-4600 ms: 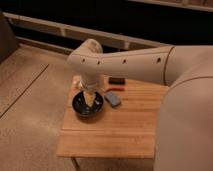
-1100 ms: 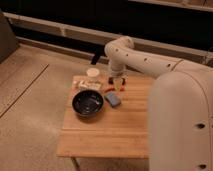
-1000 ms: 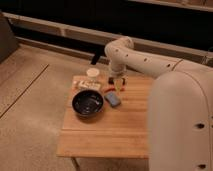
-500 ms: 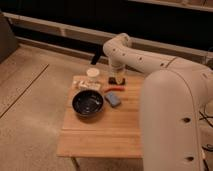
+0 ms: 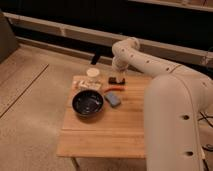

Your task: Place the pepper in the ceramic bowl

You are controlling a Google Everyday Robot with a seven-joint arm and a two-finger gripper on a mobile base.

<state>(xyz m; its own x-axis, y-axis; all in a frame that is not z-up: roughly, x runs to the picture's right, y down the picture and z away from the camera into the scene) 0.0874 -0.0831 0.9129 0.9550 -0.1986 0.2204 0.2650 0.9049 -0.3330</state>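
Swung off the glossy dark ceramic bowl (image 5: 88, 104), open end effector (image 5: 117, 78) hovers just beyond the slender red-orange pepper (image 5: 114, 89), not yet grasped

The gripper (image 5: 118, 74) hangs at the far side of the table (image 5: 100, 135), right by the small black block (image 5: 117, 80), and its pale tip shows against the block. The big white arm (image 5: 170, 115) is cut off at the bottom and right edges
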